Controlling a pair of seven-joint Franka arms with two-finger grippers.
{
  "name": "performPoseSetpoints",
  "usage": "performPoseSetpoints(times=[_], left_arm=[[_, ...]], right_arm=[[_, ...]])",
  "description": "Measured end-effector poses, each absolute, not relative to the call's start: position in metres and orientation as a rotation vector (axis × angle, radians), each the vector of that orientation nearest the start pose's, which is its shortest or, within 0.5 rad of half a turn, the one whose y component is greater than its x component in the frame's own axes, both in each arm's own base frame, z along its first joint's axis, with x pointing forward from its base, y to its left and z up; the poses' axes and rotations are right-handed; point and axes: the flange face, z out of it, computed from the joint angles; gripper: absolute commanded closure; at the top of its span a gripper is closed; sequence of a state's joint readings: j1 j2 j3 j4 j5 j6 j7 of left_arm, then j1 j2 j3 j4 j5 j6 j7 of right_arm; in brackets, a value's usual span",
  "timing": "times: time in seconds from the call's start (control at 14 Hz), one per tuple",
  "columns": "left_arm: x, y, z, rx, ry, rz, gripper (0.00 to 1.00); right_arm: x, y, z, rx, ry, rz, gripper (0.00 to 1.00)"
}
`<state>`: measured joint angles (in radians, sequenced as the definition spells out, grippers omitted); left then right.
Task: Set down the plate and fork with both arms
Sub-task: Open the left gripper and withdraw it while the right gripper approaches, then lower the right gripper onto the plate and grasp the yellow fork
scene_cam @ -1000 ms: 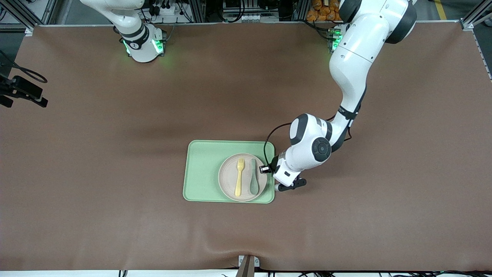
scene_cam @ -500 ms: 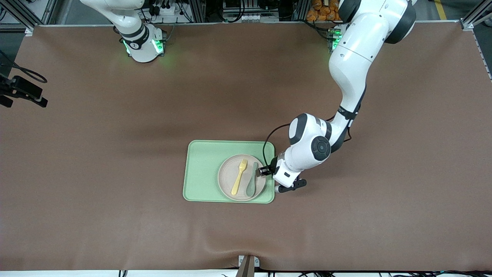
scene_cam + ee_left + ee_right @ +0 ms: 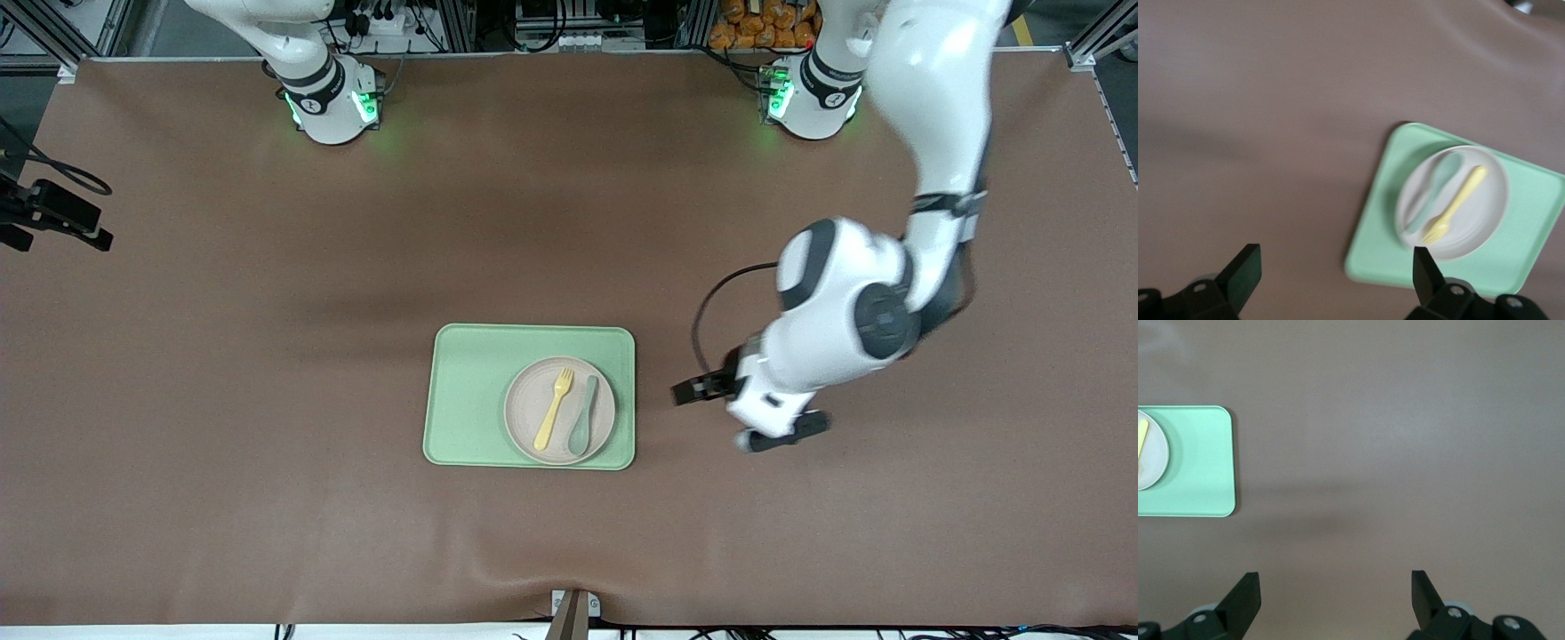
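From the front camera I see the tray (image 3: 480, 391) on the brown table (image 3: 222, 356), much nearer the left gripper than the right one. The plate (image 3: 560, 411) sits on the tray, at the part toward the left arm's end. The fork (image 3: 553, 409) lies on the plate, and the spoon (image 3: 584, 426) lies on the plate just beside it, on the side toward the left arm's end. The left gripper (image 3: 711, 411) hangs over bare table toward the left arm's end from the tray, clear of it and carrying nothing. Of the right arm I see the base (image 3: 329, 102), and its gripper at the picture's edge.

On the left wrist camera, the left gripper (image 3: 1337, 273) has its fingers (image 3: 1245, 270) spread wide with nothing between them. Under it are the table and the tray (image 3: 1531, 263), with the plate (image 3: 1488, 200), the fork (image 3: 1456, 203) and the spoon (image 3: 1435, 190) all in place on it.

On the right wrist camera, the right gripper (image 3: 1335, 597) stands spread and empty over bare table while that arm waits. The tray (image 3: 1201, 463) shows at the picture's edge, well apart from the gripper, with a slice of the plate (image 3: 1155, 457) and the fork (image 3: 1142, 435).
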<state>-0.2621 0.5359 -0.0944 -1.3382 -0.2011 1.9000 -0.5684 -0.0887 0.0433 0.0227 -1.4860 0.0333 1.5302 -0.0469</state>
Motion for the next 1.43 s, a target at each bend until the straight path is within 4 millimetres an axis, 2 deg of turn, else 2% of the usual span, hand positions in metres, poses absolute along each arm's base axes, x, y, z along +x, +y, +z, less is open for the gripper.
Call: performPoseSetpoints(times=[0.14,0.29,0.5,0.64,0.71,0.79,1.0,1.14,1.43], left_arm=[[0.657,-0.203,0.475,-3.248,-0.501,0.167,0.0],[0.643,-0.159,0.515,-3.189,-0.523,0.196,0.0],[0.625,-0.092,0.552,-3.188,-0.478,0.201,0.0],[0.615,-0.052,0.568,-3.202,-0.44,0.171,0.0],[0.61,-0.038,0.573,-3.206,-0.428,0.161,0.0],[0.606,-0.031,0.578,-3.208,-0.421,0.154,0.0],[0.602,-0.032,0.582,-3.138,-0.379,0.118,0.0],[0.602,-0.03,0.589,-3.089,-0.361,0.081,0.0],[0.594,-0.03,0.611,-3.088,-0.291,0.019,0.0]], right_arm=[[0.575,-0.03,0.618,-3.105,0.015,0.03,0.0],[0.59,-0.028,0.592,-3.099,0.009,0.075,0.0],[0.601,-0.023,0.567,-3.094,-0.006,0.128,0.0],[0.603,-0.013,0.564,-3.092,-0.031,0.138,0.0],[0.603,-0.006,0.563,-3.087,-0.046,0.139,0.0],[0.604,0.003,0.561,-3.073,-0.058,0.141,0.0],[0.618,0.044,0.545,-3.04,0.005,0.119,0.0],[0.631,0.08,0.534,-3.039,0.027,0.094,0.0],[0.652,0.15,0.505,-3.01,0.178,0.027,0.0]])
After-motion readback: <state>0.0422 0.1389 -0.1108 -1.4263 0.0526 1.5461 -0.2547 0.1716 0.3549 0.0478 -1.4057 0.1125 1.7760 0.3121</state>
